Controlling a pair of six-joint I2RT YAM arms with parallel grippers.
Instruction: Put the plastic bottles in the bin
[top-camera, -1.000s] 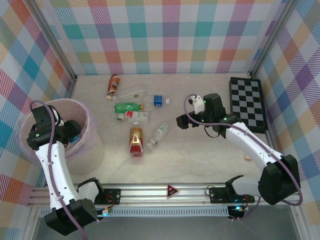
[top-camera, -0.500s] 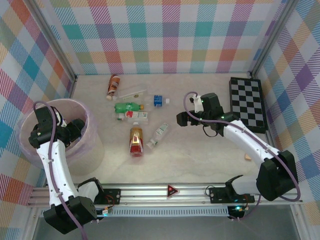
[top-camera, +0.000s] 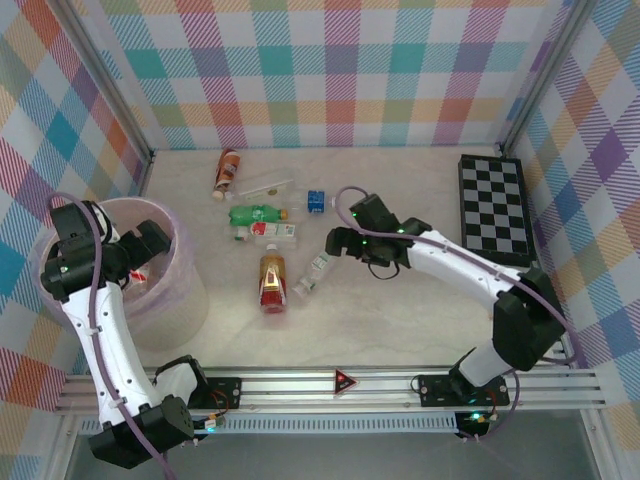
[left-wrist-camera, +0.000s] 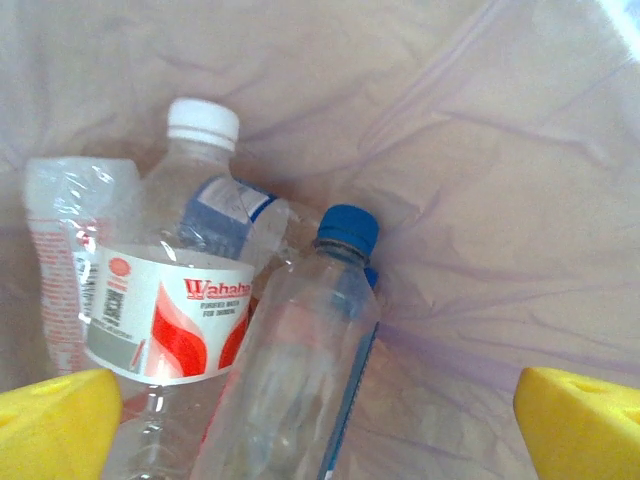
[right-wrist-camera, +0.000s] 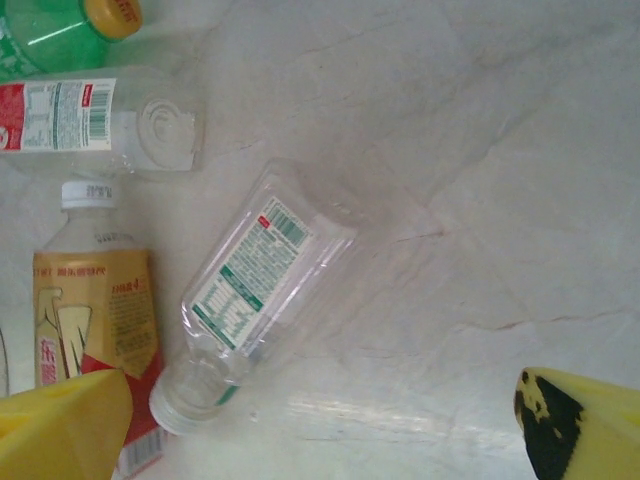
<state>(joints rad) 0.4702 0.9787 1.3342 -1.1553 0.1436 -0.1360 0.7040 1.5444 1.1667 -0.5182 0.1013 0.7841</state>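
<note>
Bin: directly beneath left hand, which is spread wide and grips nothing. Below it in the bin lie a red-labelled bottle and a blue-capped bottle.

Right hand: spread, empty, over the surface. A clear green-labelled bottle lies flat just ahead of it.

- I work in a robot test cell, a lab rig rather than a home or a shop.
- Cloth walls in pastel plaid box in the left, far and right sides, held by bare aluminium posts.
- My left arm and right arm are bolted to a slotted metal rail at the near edge of a pale, marble-look table.
- A black-and-white checkerboard lies flat at the far right.
- Plastic bottles lie strewn on the table, near a translucent pink bin.
</note>
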